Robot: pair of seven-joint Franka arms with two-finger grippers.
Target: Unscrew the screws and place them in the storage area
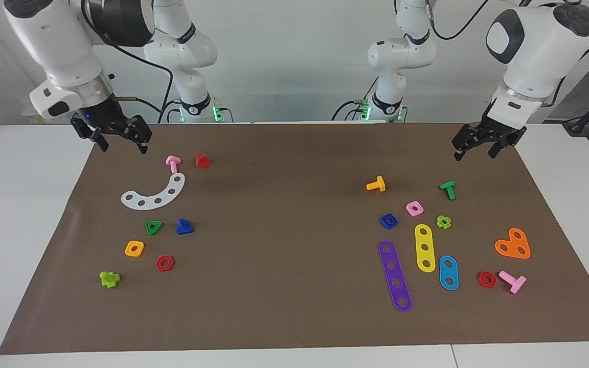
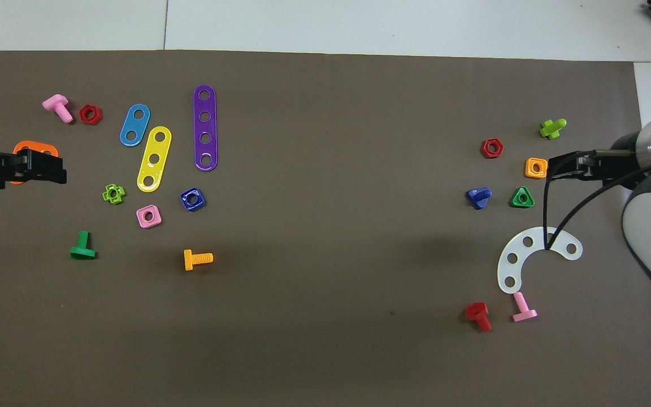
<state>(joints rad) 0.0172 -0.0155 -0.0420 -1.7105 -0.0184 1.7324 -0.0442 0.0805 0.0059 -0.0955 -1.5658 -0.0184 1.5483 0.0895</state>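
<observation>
Screw [image 1: 184,226], one dark-blue, lies released on the brown mat [image 1: 294,306] just beside one green triangular nut [image 1: 153,227], near one white curved strip [image 1: 154,195], while the right gripper [image 1: 118,138] hangs raised, seemingly spread and empty, and the left gripper [image 1: 479,147] waits likewise.

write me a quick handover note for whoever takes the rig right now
Right gripper: open, empty, raised over the mat's edge at the right arm's end.
Left gripper: open, empty, waiting over the mat at its own end.
Dark-blue triangular-head bolt: lying free on the mat beside the green triangular nut, farther from the robots than the white curved strip. That one looks stored.
Left: orange bolt, green bolt and pink bolt lie loose at the left arm's end.
</observation>
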